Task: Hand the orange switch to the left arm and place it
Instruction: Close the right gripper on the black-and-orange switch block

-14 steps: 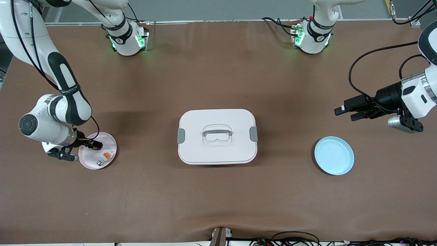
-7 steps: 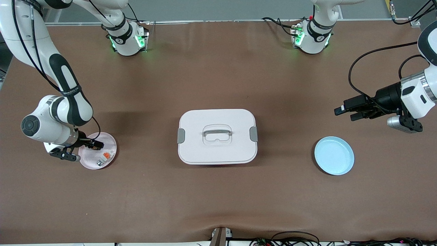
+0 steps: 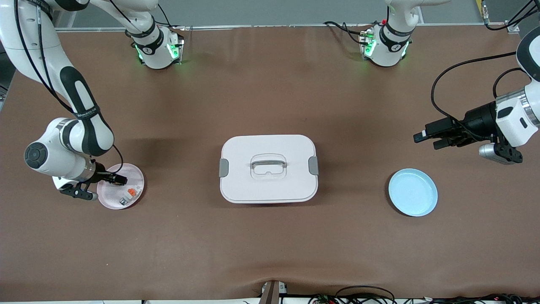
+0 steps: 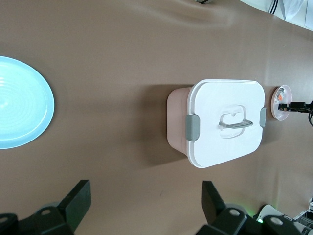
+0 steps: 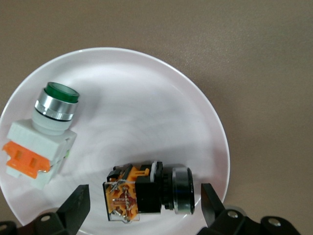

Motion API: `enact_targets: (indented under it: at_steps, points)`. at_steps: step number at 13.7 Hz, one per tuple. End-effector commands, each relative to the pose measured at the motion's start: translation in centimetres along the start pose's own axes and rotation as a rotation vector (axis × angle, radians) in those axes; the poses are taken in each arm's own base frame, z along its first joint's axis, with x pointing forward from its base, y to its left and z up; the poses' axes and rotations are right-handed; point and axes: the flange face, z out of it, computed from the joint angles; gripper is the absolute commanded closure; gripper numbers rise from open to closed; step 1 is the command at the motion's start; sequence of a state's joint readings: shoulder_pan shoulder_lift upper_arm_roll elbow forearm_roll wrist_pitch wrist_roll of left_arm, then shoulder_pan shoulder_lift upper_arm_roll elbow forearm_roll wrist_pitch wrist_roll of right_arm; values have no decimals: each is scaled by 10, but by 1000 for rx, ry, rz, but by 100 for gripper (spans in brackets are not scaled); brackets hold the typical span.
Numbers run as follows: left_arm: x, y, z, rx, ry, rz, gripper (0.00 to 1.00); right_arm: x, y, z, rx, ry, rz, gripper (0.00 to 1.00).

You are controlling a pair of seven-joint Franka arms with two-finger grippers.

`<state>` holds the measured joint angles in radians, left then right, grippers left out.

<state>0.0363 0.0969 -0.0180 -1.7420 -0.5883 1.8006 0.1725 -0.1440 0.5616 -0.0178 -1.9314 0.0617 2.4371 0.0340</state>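
The orange switch (image 5: 149, 192) lies on its side on the pink plate (image 5: 161, 103), its long way running from one finger of the open right gripper (image 5: 142, 205) to the other. The left gripper (image 3: 428, 138) waits open near the blue plate (image 3: 413, 192).

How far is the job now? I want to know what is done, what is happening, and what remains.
Done: nothing is moved yet. The orange switch lies on the pink plate, beside a green-topped switch.
In hand: the right gripper hangs open over that plate, its fingers either side of the switch, not gripping. The left gripper waits open above the table near the blue plate.
Left: grasp, lift, pass around the box, hand over.
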Motion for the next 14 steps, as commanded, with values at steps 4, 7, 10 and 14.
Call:
enact_targets:
  at_steps: [4,7,10,14]
  points:
    - [-3,-2,-1,-11,2,8,0,7,6,1,-4,7,-2,0]
    - [-3,-2,-2,-11,3,7,0,7,8,2,-8,6,-2,11]
    - [-3,-2,-2,-11,3,7,0,7,9,1,-8,7,-1,17]
    - [-3,-3,-2,-11,4,5,0,6,9,3,-8,3,-1,84]
